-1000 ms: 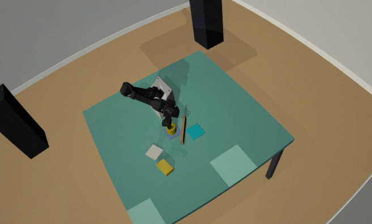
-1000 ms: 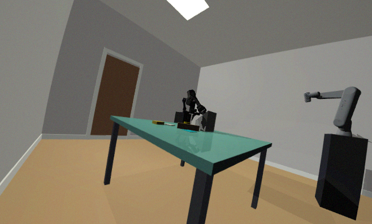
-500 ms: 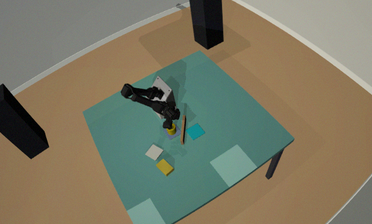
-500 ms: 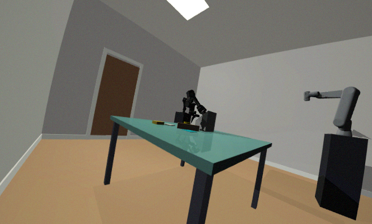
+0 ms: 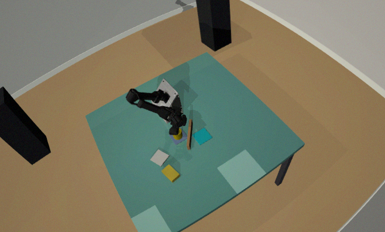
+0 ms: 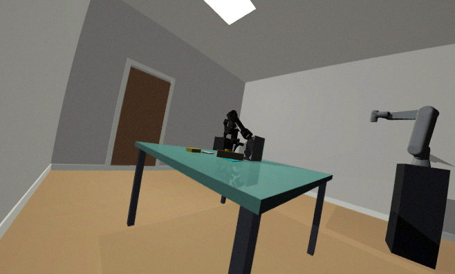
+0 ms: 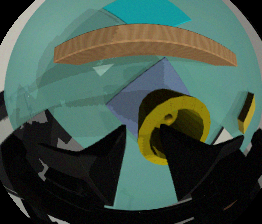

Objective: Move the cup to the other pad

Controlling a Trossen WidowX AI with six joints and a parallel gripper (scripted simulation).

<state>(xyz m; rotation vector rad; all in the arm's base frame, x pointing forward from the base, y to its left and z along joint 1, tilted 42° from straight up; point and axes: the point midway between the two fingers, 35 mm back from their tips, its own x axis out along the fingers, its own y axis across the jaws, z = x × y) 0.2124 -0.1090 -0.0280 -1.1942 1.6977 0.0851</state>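
Yellow cylindrical cup (image 7: 171, 123): upright on grey-blue square pad (image 7: 125, 99).
Black parallel-jaw gripper (image 7: 142, 131): jaws part-spread at the rim, clamping nothing.
Advice: grip firmly, lift level, clear upright wooden plank (image 7: 144, 46) toward turquoise square pad (image 7: 144, 8).
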